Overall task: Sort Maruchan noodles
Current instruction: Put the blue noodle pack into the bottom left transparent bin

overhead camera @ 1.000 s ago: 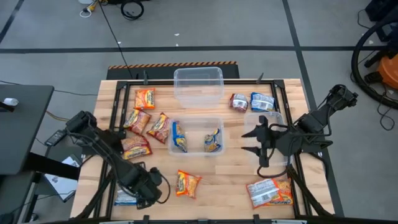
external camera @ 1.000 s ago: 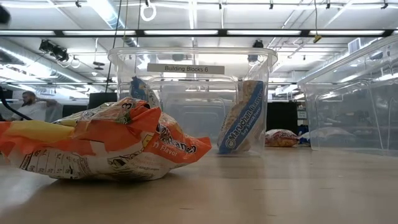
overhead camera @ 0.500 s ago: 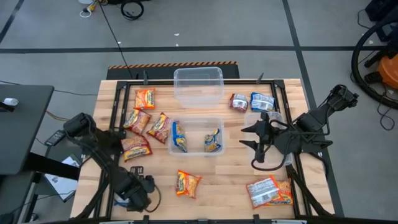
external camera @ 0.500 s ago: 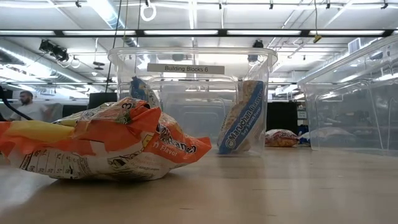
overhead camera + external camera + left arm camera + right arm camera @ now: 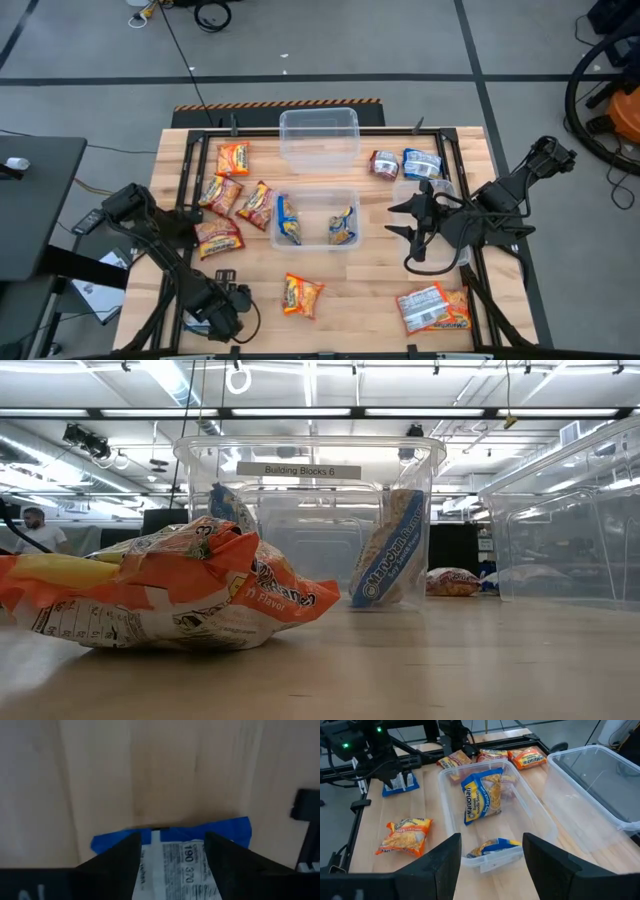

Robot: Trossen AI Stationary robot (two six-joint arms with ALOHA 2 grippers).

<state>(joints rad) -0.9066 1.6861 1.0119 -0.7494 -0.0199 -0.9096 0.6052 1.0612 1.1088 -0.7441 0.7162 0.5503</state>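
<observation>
I hang my left gripper (image 5: 170, 865) open over the near-left blue packet (image 5: 172, 857) to straddle it, my right gripper (image 5: 412, 232) waiting open.

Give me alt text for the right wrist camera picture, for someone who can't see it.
A clear tub on the wooden table holds two blue noodle packets, seen past the right gripper with its fingers apart. An orange packet lies beside the tub, and the left arm reaches down at a blue packet farther off.
</observation>
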